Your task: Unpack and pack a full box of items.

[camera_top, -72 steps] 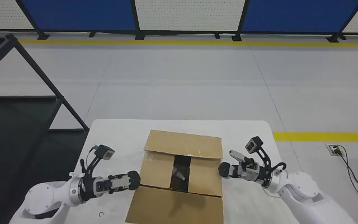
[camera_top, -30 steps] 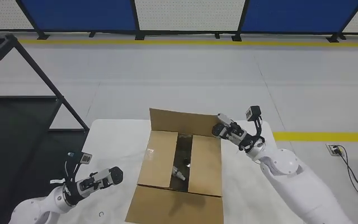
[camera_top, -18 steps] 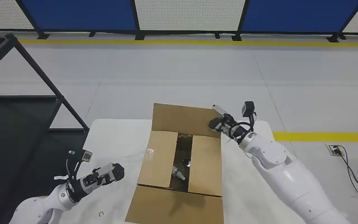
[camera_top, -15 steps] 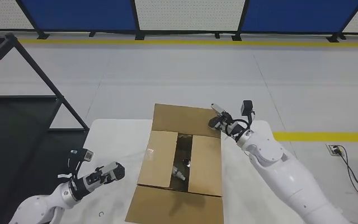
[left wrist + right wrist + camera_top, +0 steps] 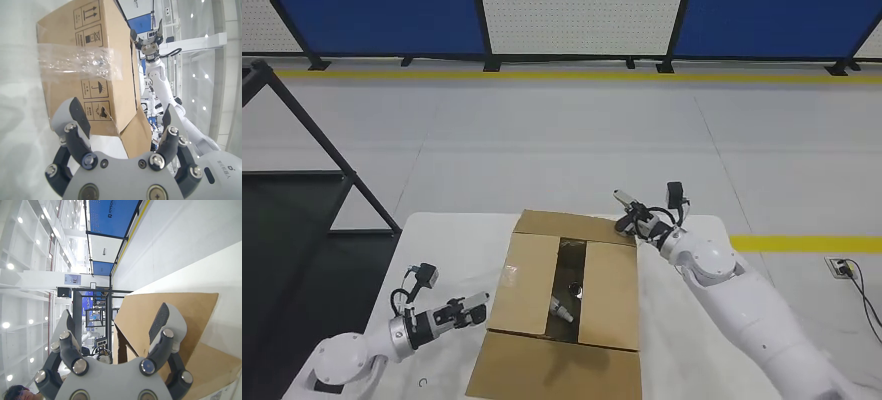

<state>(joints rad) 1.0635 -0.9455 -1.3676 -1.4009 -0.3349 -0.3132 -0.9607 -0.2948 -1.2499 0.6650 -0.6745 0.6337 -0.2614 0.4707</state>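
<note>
Where the box stands: a brown corrugated cardboard box [image 5: 542, 300] sits on the white desk [image 5: 447, 250], between the two arms.
Flaps: its two long top flaps lie folded flat with a dark gap between them. The far flap [image 5: 572, 226] tilts upward, and the near flap [image 5: 557, 370] lies open toward the robot.
Contents: small pale items [image 5: 562, 308] show through the gap (too small to name).
Tape: a wrinkled strip of clear tape [image 5: 75, 60] crosses the box's side wall, between printed handling symbols.
Left arm: the left end effector [image 5: 482, 304] is low over the desk, just beside the box's left wall and toward the near corner. Its fingers are spread apart and grip nothing.
Right arm: the right end effector [image 5: 624, 212] is at the right end of the far flap with its fingers spread wide. One dark ribbed pad [image 5: 157, 321] is in front of the flap's brown surface (contact cannot be judged).
Surroundings: blue partition panels [image 5: 382, 25] stand behind a yellow floor line [image 5: 542, 74], and a black metal frame [image 5: 302, 130] stands to the left of the desk.
</note>
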